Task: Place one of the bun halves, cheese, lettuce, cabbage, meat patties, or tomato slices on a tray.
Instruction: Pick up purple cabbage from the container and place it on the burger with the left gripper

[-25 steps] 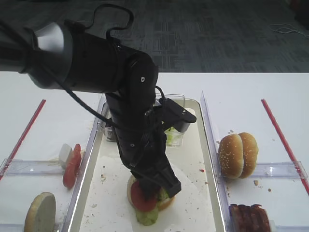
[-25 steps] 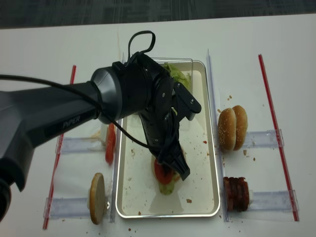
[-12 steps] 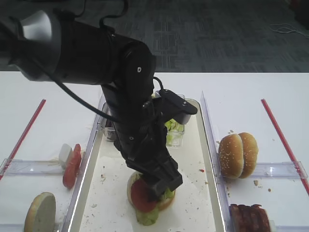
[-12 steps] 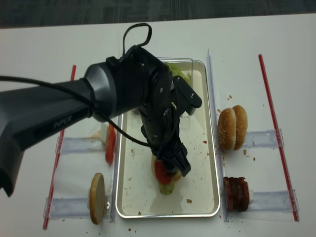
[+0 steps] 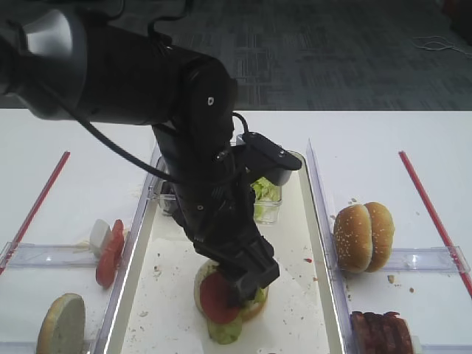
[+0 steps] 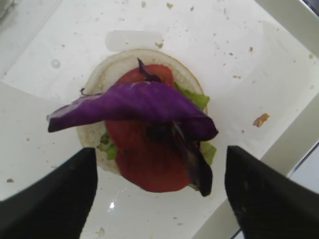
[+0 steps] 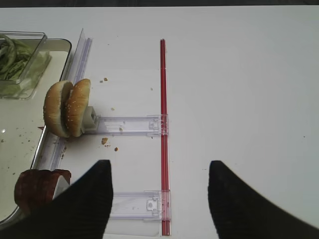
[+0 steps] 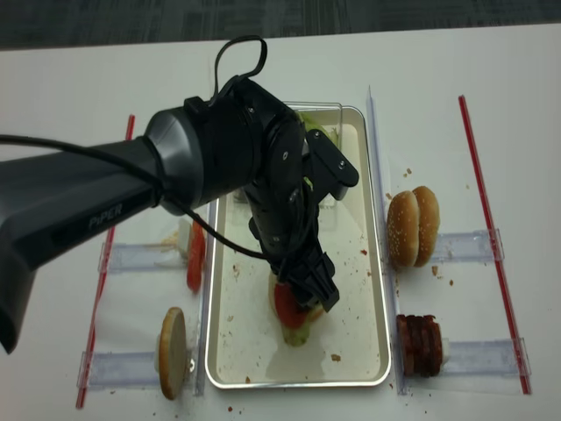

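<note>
On the cream-white tray (image 5: 295,317) lies a stack: a bun half (image 6: 92,134), lettuce (image 6: 198,99), a tomato slice (image 6: 144,164) and a purple cabbage leaf (image 6: 134,102) resting loose on top. My left gripper (image 6: 159,149) hangs open just above the stack (image 5: 221,302), its fingers either side and touching nothing. My right gripper (image 7: 158,167) is open over the bare table, beside two bun halves (image 7: 66,107) and meat patties (image 7: 35,186) standing in racks. No cheese shows.
A clear tub of lettuce (image 5: 267,198) stands at the tray's far end. Left of the tray, racks hold tomato slices (image 5: 109,251) and a bun half (image 5: 63,324). Red strips (image 5: 424,203) mark both sides of the table.
The left gripper's jaws have gone from shut to wide open over the stack, leaving the cabbage leaf lying on the tomato, and the gripper has risen slightly.
</note>
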### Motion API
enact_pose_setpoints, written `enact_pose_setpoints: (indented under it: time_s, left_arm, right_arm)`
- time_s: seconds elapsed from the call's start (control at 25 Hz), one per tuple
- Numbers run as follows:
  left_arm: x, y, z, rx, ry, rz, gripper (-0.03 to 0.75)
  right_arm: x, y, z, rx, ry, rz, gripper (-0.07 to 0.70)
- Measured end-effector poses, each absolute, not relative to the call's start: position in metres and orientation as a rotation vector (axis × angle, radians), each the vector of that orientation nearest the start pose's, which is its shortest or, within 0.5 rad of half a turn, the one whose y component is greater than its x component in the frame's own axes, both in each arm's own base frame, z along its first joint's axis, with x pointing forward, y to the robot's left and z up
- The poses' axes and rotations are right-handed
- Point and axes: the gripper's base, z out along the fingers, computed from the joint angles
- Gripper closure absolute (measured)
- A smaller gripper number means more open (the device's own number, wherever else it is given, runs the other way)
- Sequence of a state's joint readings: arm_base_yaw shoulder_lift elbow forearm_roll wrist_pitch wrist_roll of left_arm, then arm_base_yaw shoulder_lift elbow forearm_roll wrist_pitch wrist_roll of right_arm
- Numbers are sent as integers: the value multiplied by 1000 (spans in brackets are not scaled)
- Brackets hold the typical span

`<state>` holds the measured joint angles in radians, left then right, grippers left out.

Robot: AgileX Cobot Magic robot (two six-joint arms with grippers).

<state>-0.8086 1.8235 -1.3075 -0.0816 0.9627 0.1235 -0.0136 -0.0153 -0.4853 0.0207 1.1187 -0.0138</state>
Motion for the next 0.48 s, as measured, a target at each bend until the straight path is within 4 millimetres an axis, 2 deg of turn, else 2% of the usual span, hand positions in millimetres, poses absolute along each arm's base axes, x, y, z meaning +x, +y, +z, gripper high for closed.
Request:
enact_pose_setpoints:
  time_s: [0.48]
  left_arm:
    - [243,-264,248,1234,2618,-240,189]
  right_arm:
    - [-8,2,268,-2,2102,8,167]
